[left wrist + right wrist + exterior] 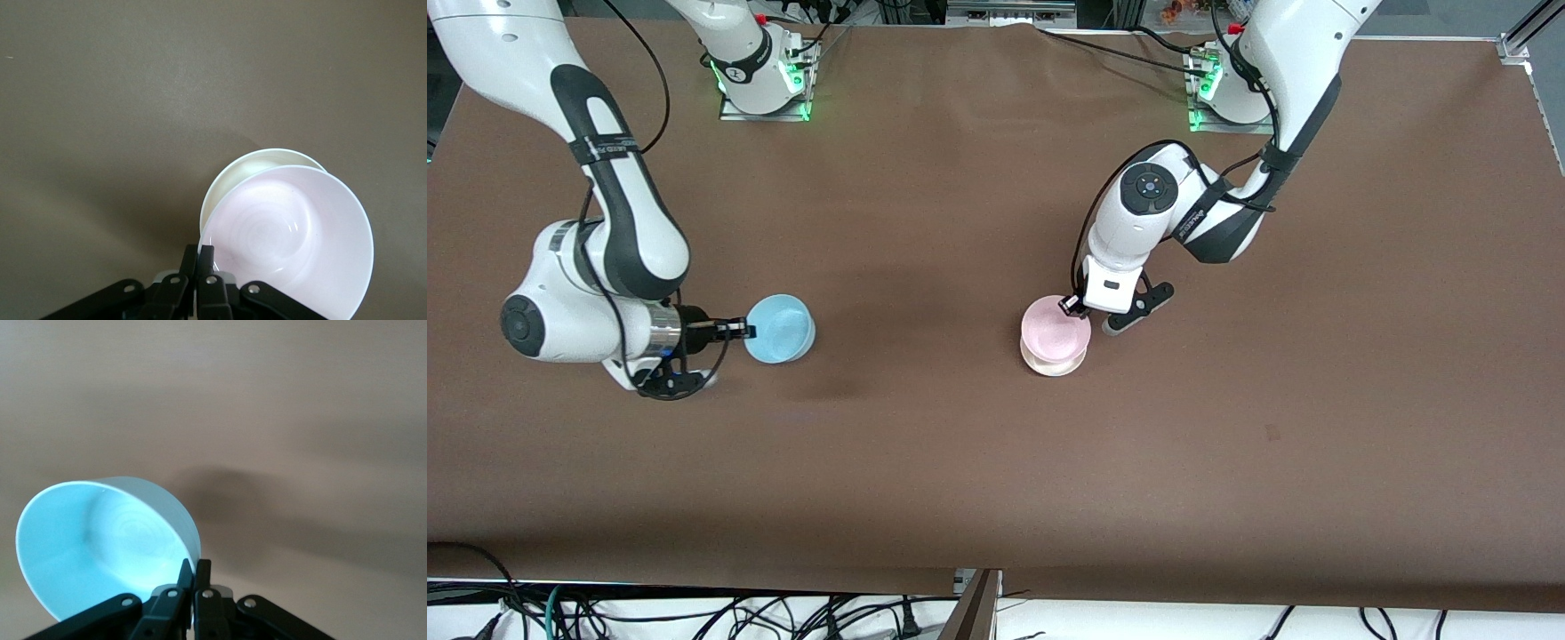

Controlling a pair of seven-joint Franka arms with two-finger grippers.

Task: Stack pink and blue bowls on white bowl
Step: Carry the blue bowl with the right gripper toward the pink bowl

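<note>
Over the brown table (978, 462), we see the left gripper (1069, 306) pinching the pink bowl (1055, 334) by its rim, directly above the white bowl (1055, 364); the right gripper (740, 330), fingers closed, holds the blue bowl (780, 329) aloft toward its own end.

My arms are glossy white shells with black joint sections and black cables strapped along them; the left arm (1149, 213) carries a round black button pad at its wrist. My bases (765, 76) glow green. My grippers, left gripper (198, 261) and right gripper (193, 577), have black fingers on black brackets with silver screws.
</note>
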